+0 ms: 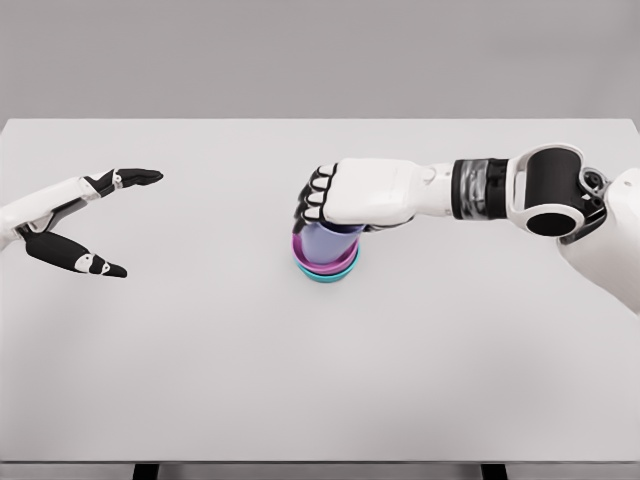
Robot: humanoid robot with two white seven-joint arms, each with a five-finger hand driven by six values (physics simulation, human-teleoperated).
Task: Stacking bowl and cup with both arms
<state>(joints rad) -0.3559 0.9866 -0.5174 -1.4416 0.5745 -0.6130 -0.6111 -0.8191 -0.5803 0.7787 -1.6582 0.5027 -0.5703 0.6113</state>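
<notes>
One table (200,380), two bowls (326,270), one cup (330,243) gripped by right robot hand (335,195).

White table (200,380) under stacked bowls (328,270)

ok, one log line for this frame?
right hand: shut on cup | cup: in bowl, mid-table | left hand: open, holds nothing, far left

Stacked bowls (327,268) with cup (330,242) mid-table, covered from above by right hand (335,195), table (200,380) bare on every side
</notes>
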